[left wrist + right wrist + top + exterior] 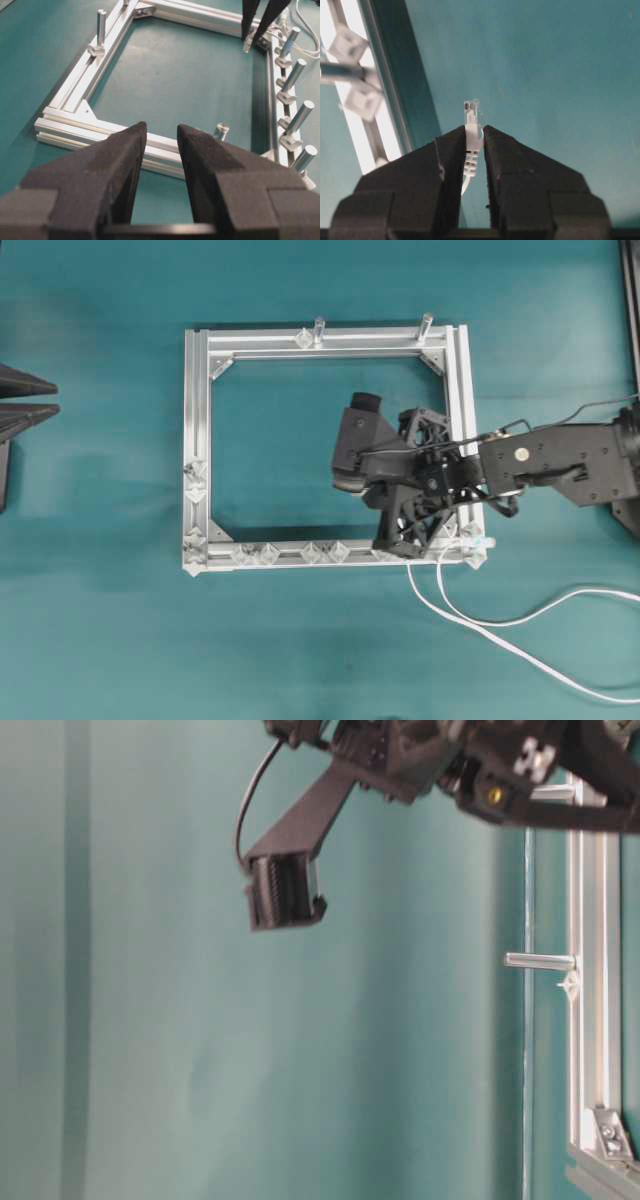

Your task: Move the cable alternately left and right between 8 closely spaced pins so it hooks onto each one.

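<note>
My right gripper is shut on the cable's small whitish plug, whose tip pokes out past the fingertips. Seen from overhead, this gripper hangs over the near right corner of the silver frame. From there the white cable trails off right across the table. The pins stand in pairs along the near rail; in the left wrist view they are metal posts along the right rail. My left gripper is open and holds nothing. It waits far left of the frame.
Two silver metal posts stand on the far rail. More studs sit on the left rail. The right arm crosses the frame's right rail. A post shows in the table-level view.
</note>
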Robot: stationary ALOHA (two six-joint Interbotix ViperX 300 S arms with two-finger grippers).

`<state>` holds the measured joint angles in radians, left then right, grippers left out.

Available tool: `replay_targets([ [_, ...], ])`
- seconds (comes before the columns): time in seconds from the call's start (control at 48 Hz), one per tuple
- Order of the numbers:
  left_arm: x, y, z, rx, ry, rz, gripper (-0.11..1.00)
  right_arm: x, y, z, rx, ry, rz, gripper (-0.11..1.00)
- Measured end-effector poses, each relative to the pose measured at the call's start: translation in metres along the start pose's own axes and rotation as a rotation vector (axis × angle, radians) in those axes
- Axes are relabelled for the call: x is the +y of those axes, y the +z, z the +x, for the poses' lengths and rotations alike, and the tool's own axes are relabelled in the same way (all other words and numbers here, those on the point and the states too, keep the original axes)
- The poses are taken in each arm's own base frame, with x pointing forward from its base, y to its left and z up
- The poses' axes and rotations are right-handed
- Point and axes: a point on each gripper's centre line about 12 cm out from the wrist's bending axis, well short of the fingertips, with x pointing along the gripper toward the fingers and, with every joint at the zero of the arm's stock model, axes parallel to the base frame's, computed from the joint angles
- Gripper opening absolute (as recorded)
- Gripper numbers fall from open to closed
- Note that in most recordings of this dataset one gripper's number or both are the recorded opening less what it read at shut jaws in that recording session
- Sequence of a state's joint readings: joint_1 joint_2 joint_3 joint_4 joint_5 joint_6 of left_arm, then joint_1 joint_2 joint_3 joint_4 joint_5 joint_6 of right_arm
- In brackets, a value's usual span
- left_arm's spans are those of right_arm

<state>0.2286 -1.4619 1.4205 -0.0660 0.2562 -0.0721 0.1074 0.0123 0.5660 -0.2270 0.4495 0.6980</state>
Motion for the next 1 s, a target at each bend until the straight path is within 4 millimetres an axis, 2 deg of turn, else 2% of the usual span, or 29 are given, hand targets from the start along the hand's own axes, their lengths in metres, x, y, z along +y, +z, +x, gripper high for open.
replay_targets([
  [0.312,0.0,0.0,0.0,0.0,0.0,0.0,0.35,0.012,0.011,0.003,-0.014,0.016,0.005,0.13],
  [0.666,0.0,0.0,0.0,0.0,-0.001,0.0,0.35,0.043,-0.011,0.008,0.046,0.047,0.023,0.13],
  [0.999,0.0,0.0,0.0,0.002,0.0,0.0,0.35,0.055,-0.02,0.01,0.062,0.058,0.038,0.13],
])
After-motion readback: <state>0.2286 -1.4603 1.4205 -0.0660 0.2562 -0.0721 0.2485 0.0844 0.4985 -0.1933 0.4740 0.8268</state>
